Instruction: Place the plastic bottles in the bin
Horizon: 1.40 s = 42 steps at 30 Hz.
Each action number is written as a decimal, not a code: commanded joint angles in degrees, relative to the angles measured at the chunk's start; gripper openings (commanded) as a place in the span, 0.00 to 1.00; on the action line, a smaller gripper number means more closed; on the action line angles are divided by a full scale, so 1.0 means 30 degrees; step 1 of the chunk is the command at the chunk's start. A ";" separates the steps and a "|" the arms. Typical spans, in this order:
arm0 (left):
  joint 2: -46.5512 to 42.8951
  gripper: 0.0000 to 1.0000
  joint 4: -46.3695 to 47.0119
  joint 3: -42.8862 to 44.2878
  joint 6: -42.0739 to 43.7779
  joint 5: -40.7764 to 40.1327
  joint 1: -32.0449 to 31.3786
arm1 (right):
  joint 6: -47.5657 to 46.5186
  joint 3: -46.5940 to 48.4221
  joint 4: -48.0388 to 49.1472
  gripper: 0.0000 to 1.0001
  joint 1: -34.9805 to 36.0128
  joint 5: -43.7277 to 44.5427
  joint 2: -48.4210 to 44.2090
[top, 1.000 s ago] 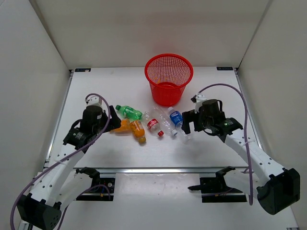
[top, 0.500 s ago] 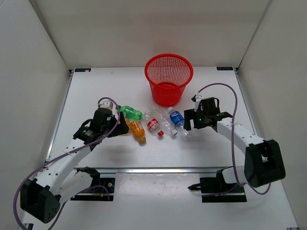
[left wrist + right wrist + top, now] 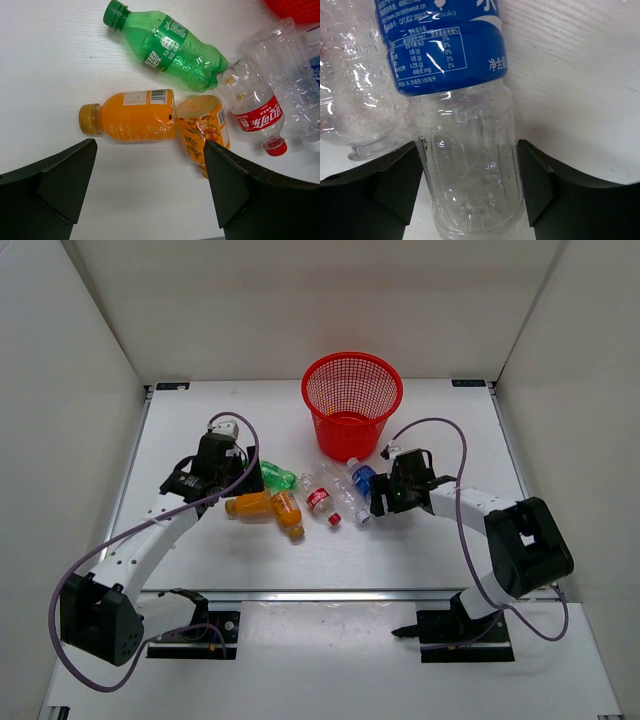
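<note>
All six bottles lie on their sides on the white table (image 3: 200, 420), clustered just in front of the round red mesh plastic bin (image 3: 335, 430), which stands upright at the far middle. The left gripper (image 3: 150, 147) hangs above the left end of the cluster with its black fingers (image 3: 60, 185) spread wide and nothing between them. Below it, the orange plastic bottle with a gold cap (image 3: 130, 120) lies crosswise, its base touching the second orange bottle (image 3: 202, 127), which points toward the near edge. The green plastic bottle (image 3: 170, 50) lies just beyond them, its base against the clear plastic bottle with a red label (image 3: 255, 112). At the right end, the right gripper (image 3: 469, 145) straddles the lower body of the clear plastic bottle with a blue label (image 3: 450, 45). One finger sits on each side and the pads (image 3: 535, 175) appear to press against it, though the close view leaves the firmness of the hold unclear. This bottle rests beside the clear one without a label, on the table.
</note>
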 commanded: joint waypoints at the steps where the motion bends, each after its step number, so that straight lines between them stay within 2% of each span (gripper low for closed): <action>1: -0.0229 0.99 0.0155 0.0312 0.0279 -0.0031 0.0193 | 0.0046 -0.0487 0.1615 0.66 -0.0126 0.0714 -0.0388; 3: -0.0376 0.99 -0.0019 -0.0039 -0.0014 -0.0265 0.0223 | -0.0158 -0.0987 0.1998 0.56 -0.0156 0.0772 -0.1176; 4: -0.0463 0.99 -0.0107 -0.0099 -0.0073 -0.0237 0.0339 | -0.0247 -0.1075 0.1855 0.45 -0.0243 0.0655 -0.1356; 5: -0.0551 0.99 -0.0224 -0.0157 -0.0102 -0.0237 0.0369 | -0.0248 -0.1046 0.1447 0.40 -0.0331 0.0567 -0.1792; 7: -0.0873 0.98 -0.0283 -0.0536 -0.0162 -0.0353 0.0458 | -0.1354 -0.0988 0.0658 0.36 -0.0187 0.0303 -0.3284; 9: -0.1137 0.99 -0.0197 -0.0772 -0.0540 -0.0500 0.0690 | -0.2002 -0.1104 0.0010 0.22 0.0485 0.1205 -0.4280; 10: -0.1254 0.99 -0.0138 -0.1063 -0.0629 -0.0442 0.0750 | -0.1977 -0.0960 -0.0630 0.21 0.0634 0.1849 -0.4867; 11: -0.1197 0.99 -0.0108 -0.1124 -0.0688 -0.0268 0.0982 | -0.2064 -0.0784 -0.1391 0.14 0.0896 0.2087 -0.5163; 12: -0.1197 0.99 -0.0079 -0.1067 -0.0805 -0.0411 0.0927 | -0.2007 -0.0753 -0.1775 0.11 0.0957 0.2322 -0.5804; 13: -0.1197 0.99 0.0066 -0.1095 -0.0748 -0.0441 0.1100 | -0.1716 -0.0492 -0.2475 0.11 0.1073 0.2208 -0.6420; 15: -0.0964 0.99 -0.0077 -0.0920 -0.0893 -0.0472 0.1013 | -0.1538 -0.0315 -0.3505 0.02 0.1133 0.1917 -0.7736; 19: -0.0086 0.98 0.0069 -0.0248 -0.0689 -0.0965 0.1072 | -0.2064 0.0476 -0.5669 0.02 0.1862 -0.1152 -0.9997; 23: 0.1819 0.99 -0.0984 0.1274 0.0072 -0.1377 0.0987 | -0.3408 0.3281 -0.6001 0.02 0.4378 -0.1836 -0.9008; 25: 0.2434 0.99 -0.0782 0.1511 0.0744 -0.1495 0.0867 | -0.4198 0.5358 -0.5677 0.01 0.4794 -0.1692 -0.8160; 28: 0.3079 0.99 -0.0344 0.1892 0.0252 -0.0707 0.1276 | -0.5549 0.8374 -0.4390 0.01 0.3802 -0.1717 -0.6635; 32: 0.3140 0.99 -0.0109 0.2275 -0.1152 -0.1989 0.1072 | -0.5874 1.1897 -0.2543 0.02 0.1371 -0.1133 -0.3506; 36: 0.2730 0.99 0.1031 0.1251 -0.2151 -0.1236 0.1481 | -0.5959 1.6990 -0.2716 0.03 -0.0328 -0.0812 0.0710; 42: 0.3020 0.99 0.2086 0.0662 -0.3351 -0.1117 0.1424 | -0.5873 2.0952 -0.3448 0.13 -0.0918 -0.0227 0.5110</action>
